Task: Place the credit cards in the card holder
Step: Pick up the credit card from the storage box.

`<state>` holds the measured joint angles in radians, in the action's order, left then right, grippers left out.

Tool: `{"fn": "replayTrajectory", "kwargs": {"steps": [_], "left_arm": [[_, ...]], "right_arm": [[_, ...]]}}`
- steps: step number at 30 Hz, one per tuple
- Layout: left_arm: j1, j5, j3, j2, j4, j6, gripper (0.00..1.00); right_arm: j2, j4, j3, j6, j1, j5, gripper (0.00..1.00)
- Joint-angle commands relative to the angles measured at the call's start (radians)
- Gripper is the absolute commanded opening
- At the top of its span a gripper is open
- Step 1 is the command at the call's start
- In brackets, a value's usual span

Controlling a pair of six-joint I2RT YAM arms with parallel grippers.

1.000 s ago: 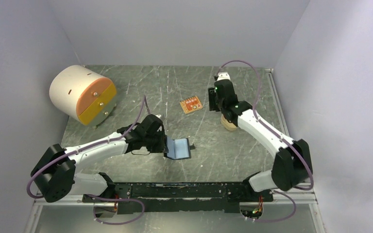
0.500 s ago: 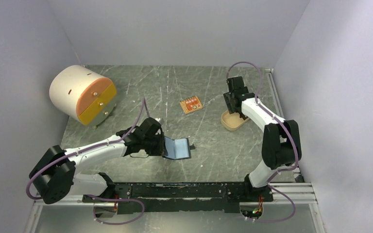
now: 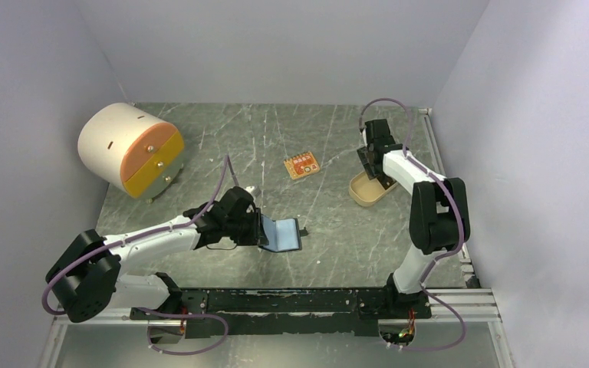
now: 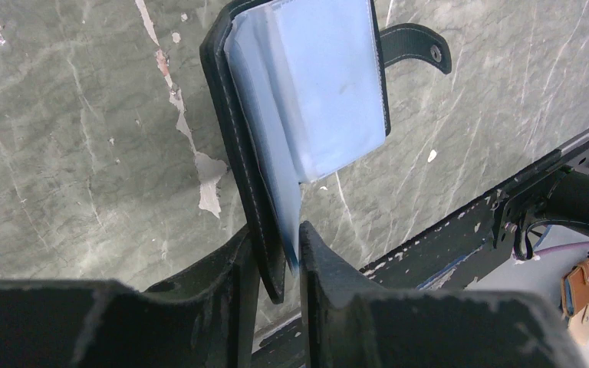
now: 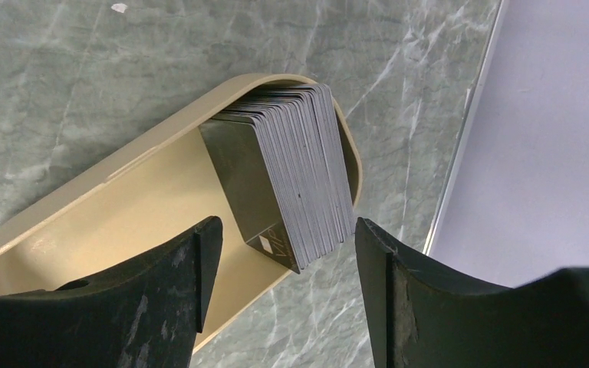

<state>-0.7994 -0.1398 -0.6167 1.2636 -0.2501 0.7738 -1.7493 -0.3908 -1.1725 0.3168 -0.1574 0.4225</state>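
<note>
The card holder point(image 3: 282, 234) is a black wallet lying open on the marble table, its bluish clear sleeves point(image 4: 322, 92) facing up. My left gripper point(image 3: 259, 230) is shut on its left cover and the nearest sleeves, pinched between both fingers point(image 4: 280, 247). The credit cards point(image 5: 284, 172) stand as a stack of several dark grey cards with pale edges, leaning in the right end of a tan oval tray point(image 5: 123, 222). My right gripper point(image 5: 285, 224) hangs open just above that stack, one finger on each side, touching nothing. From above, the right gripper point(image 3: 376, 170) is over the tray point(image 3: 364, 193).
A cream drum with orange and yellow drawer fronts point(image 3: 130, 149) sits at the back left. A small orange spiral notebook point(image 3: 301, 165) lies mid-table. The wallet's snap tab point(image 4: 418, 47) sticks out to the right. A black rail point(image 3: 291, 300) runs along the near edge; walls close three sides.
My right arm swung right and folded back, bringing its gripper from left of the tray to above the card stack, jaws wider. The left gripper kept its hold on the wallet, barely shifting.
</note>
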Motion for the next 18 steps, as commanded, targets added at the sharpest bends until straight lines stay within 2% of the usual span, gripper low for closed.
{"fn": "replayTrajectory", "kwargs": {"steps": [1, 7, 18], "left_arm": [[0.005, -0.011, -0.003, -0.007, 0.039, -0.006, 0.28], [0.006, -0.035, -0.012, 0.003, 0.042, -0.033, 0.22], [0.006, -0.124, -0.011, 0.0, 0.076, -0.101, 0.19]], "right_arm": [[-0.003, 0.022, -0.028, 0.037, 0.016, -0.015, 0.68], [-0.026, 0.036, -0.022, 0.056, 0.023, -0.007, 0.68], [-0.094, 0.026, -0.037, 0.04, 0.031, 0.036, 0.66]]}}
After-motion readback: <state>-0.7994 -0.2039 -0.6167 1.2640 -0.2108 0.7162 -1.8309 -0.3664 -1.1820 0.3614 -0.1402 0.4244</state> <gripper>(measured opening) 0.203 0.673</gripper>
